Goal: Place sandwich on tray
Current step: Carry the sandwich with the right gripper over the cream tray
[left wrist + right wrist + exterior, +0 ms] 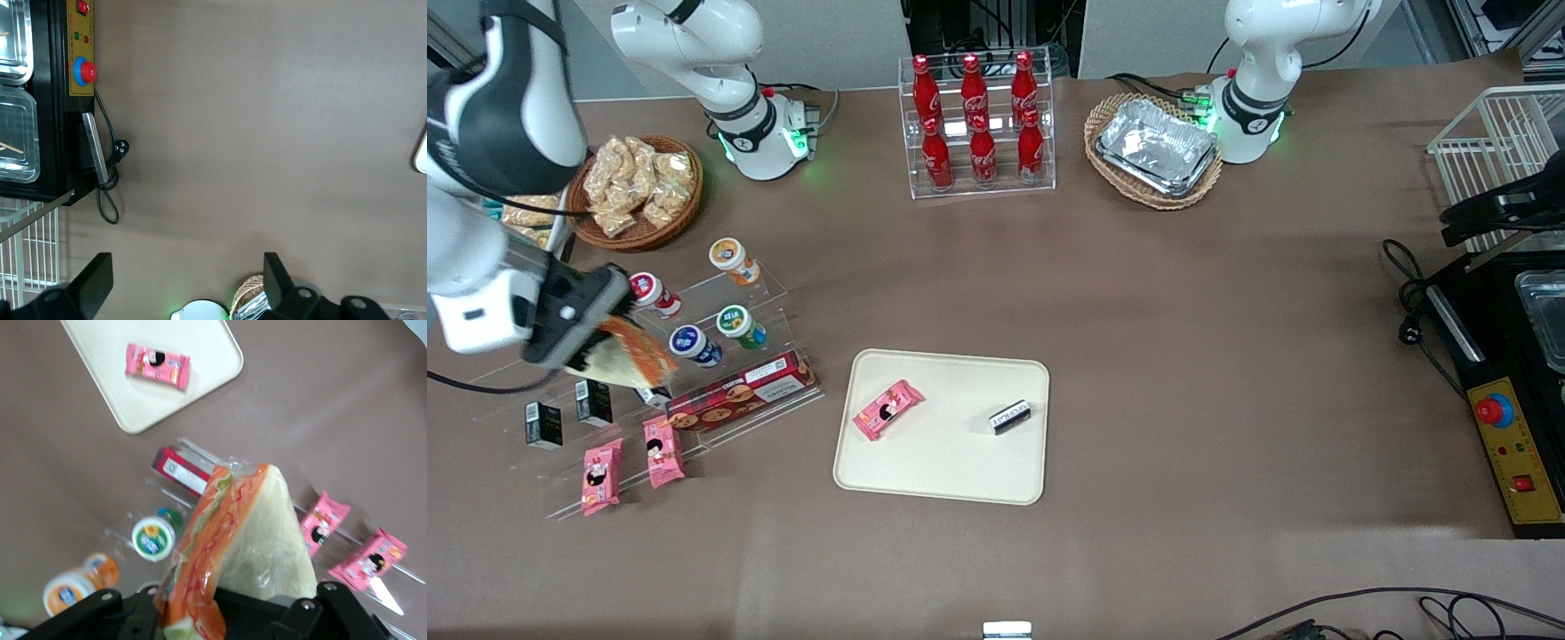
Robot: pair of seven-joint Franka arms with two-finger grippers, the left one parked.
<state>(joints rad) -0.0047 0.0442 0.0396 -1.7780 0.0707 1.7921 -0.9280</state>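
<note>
My right gripper hangs above the clear snack shelves at the working arm's end of the table, shut on the sandwich. The sandwich is a wrapped triangular wedge of pale bread with an orange-red filling edge, sticking out from between the black jaws. The cream-beige tray lies flat on the table nearer the middle, apart from the gripper. The tray holds a pink snack packet and a small dark packet.
Clear tiered shelves under the gripper carry small cups, a red biscuit box, dark cartons and pink packets. A snack basket, a cola bottle rack and a basket of foil trays stand farther back.
</note>
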